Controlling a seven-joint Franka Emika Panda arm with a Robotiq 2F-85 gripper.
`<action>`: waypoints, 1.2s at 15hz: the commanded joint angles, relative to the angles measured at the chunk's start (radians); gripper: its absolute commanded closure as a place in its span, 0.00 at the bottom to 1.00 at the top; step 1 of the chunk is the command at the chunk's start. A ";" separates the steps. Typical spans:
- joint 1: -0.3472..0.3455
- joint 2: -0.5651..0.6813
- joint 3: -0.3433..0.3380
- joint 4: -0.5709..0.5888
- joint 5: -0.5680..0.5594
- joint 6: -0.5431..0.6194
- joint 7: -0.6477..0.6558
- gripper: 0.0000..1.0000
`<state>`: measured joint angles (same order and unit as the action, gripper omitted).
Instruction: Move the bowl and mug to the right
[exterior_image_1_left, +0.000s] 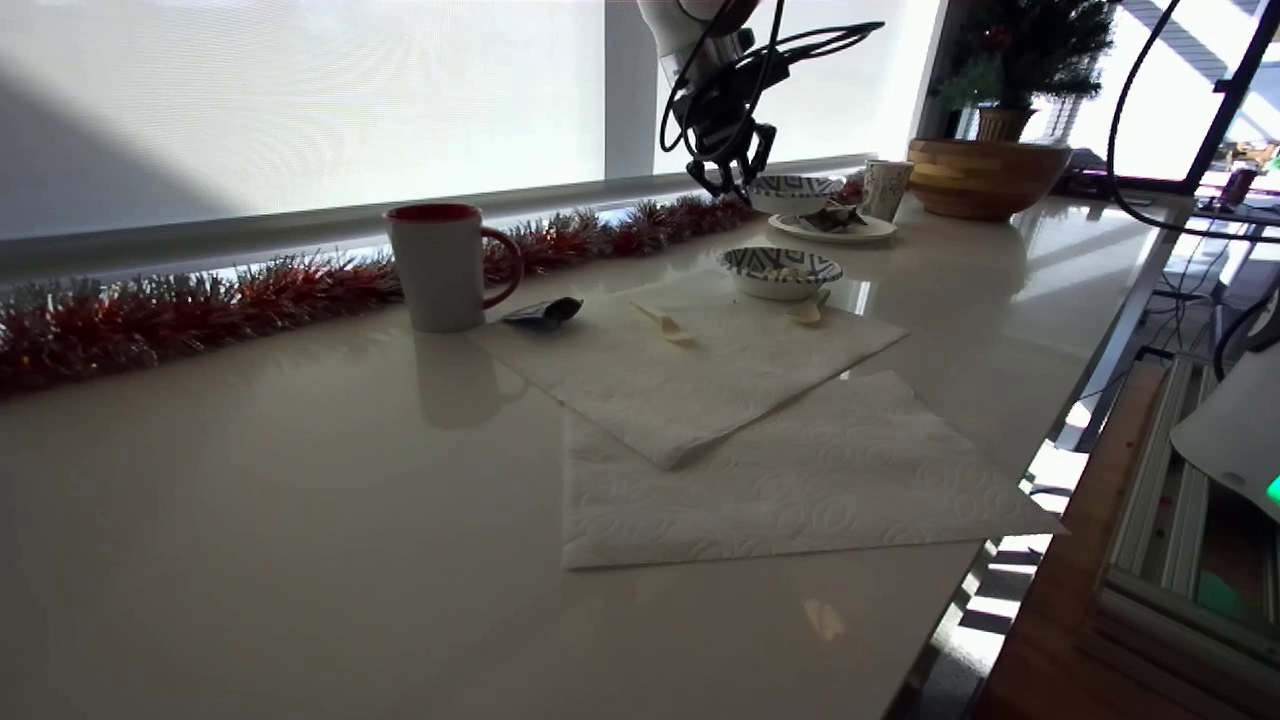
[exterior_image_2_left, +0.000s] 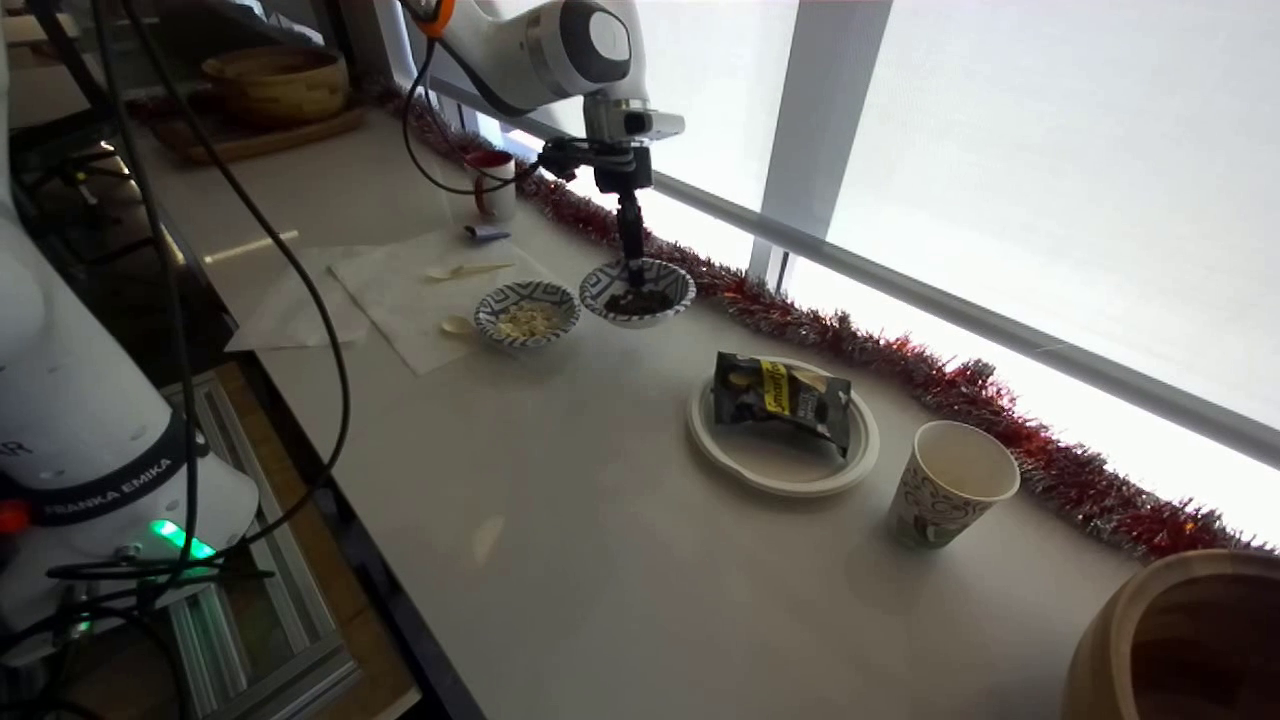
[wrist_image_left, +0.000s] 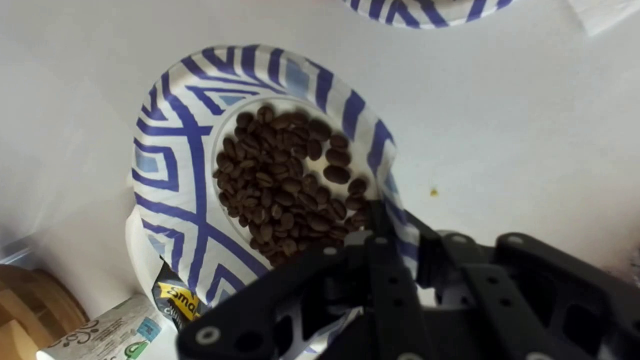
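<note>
The bowl, whitish with a dark patterned rim and brown beans inside, is held above the counter. It also shows in an exterior view and in the wrist view. My gripper is shut on its rim, with one finger inside and one outside; this shows in the wrist view. The rim is bent and the bowl slightly squeezed at the grip. The white mug with red rim and handle stands upright beside the tinsel, apart from the gripper; it also shows in an exterior view.
A similar bowl with pale bits stands at the paper towels, with plastic spoons near. A plate carries a dark snack bag. A paper cup, wooden bowl and tinsel line the window side.
</note>
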<state>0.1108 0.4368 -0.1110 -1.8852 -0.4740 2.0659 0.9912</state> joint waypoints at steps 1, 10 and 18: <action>-0.031 0.013 -0.019 -0.055 -0.003 0.130 -0.019 0.99; -0.024 0.015 -0.039 -0.109 0.028 0.218 -0.080 0.55; 0.025 -0.211 0.078 -0.181 0.090 0.151 -0.257 0.02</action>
<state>0.1276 0.3295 -0.0879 -1.9969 -0.4385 2.2052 0.8419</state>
